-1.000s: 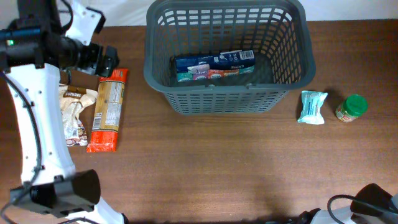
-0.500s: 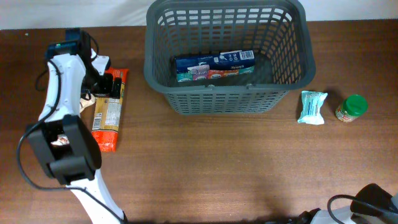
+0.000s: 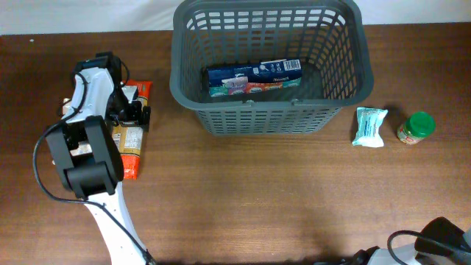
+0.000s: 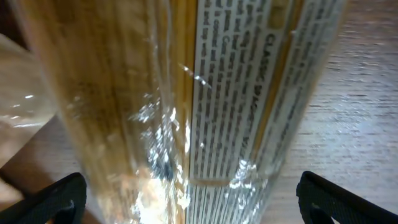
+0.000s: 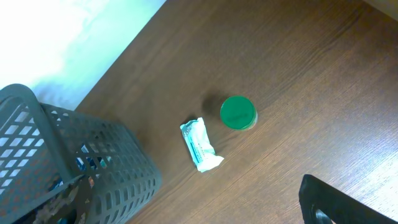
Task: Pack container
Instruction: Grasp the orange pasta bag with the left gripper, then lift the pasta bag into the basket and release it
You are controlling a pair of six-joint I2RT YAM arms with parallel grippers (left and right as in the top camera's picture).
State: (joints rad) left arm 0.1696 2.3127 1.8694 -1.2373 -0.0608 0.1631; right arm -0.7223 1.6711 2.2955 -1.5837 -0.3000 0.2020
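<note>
Overhead: dark grey slotted plastic basket (image 3: 265, 118) at 12 o'clock on table (image 3: 257, 199); left tool (image 3: 136, 114) over long orange-ended clear pasta packet (image 3: 129, 163) at 9.

Left wrist: tool (image 4: 199, 202) spread astride packet (image 4: 205, 106). Slick film could slip; an off-centre pinch would let it droop.

Right wrist: right tool (image 5: 339, 199) barely in frame, spread or closed, cannot tell.

Upright dark grey slotted container (image 3: 268, 62), back-centre on table

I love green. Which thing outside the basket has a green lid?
The small jar farthest right; the packet beside it is a lidless pale wrapper.
</note>
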